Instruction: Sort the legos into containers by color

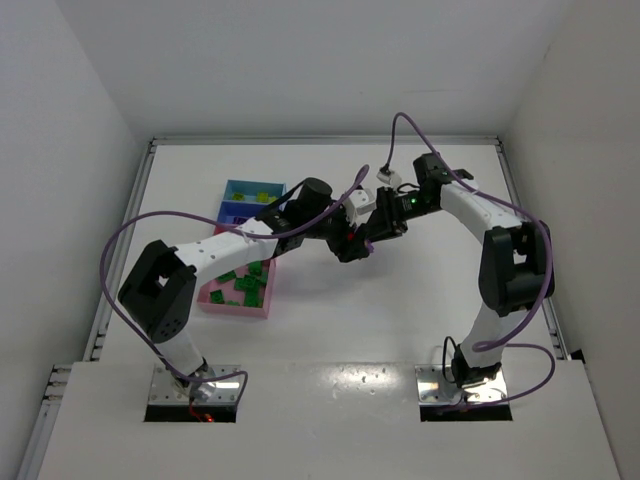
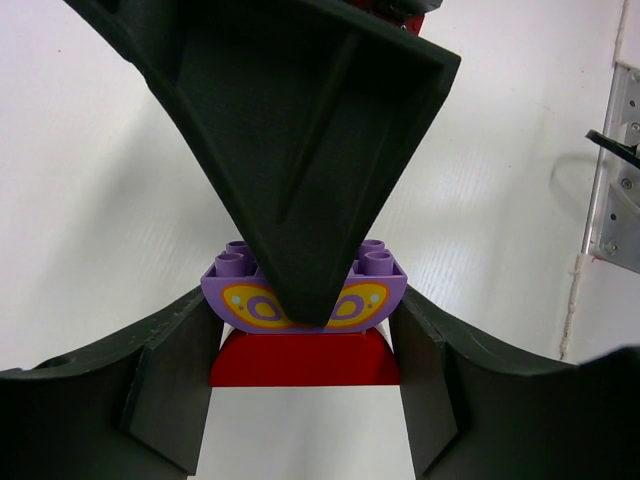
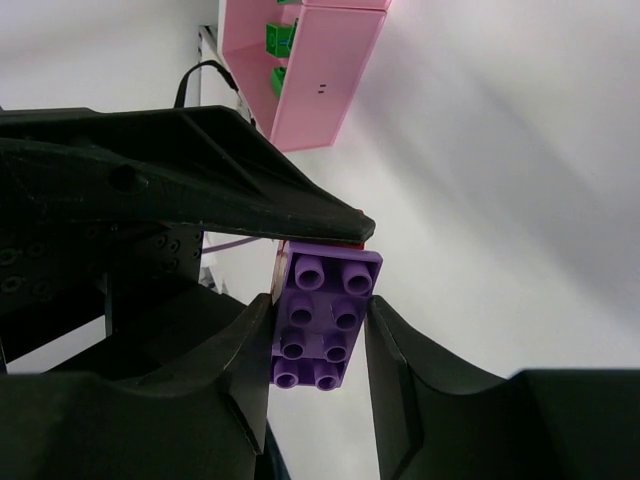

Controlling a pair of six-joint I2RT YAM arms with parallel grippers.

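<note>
Above the middle of the table, a purple brick (image 2: 375, 290) with a yellow eye print is stuck on top of a red brick (image 2: 300, 360). My left gripper (image 2: 305, 335) is shut on the ends of this pair. My right gripper (image 3: 320, 305) is shut on the long sides of the same purple brick (image 3: 320, 320); one of its fingers (image 2: 300, 150) covers the middle of the brick. In the top view both grippers (image 1: 363, 240) meet just right of the containers. The pink tray (image 1: 236, 307) holds several green legos (image 1: 240, 285).
Blue trays (image 1: 232, 208) adjoin the pink tray's far side; the farthest one holds lime bricks (image 1: 262, 195). The pink tray (image 3: 320, 80) also shows in the right wrist view. A metal rail (image 2: 615, 170) runs along the table edge. Purple cables (image 1: 130, 235) loop over both arms.
</note>
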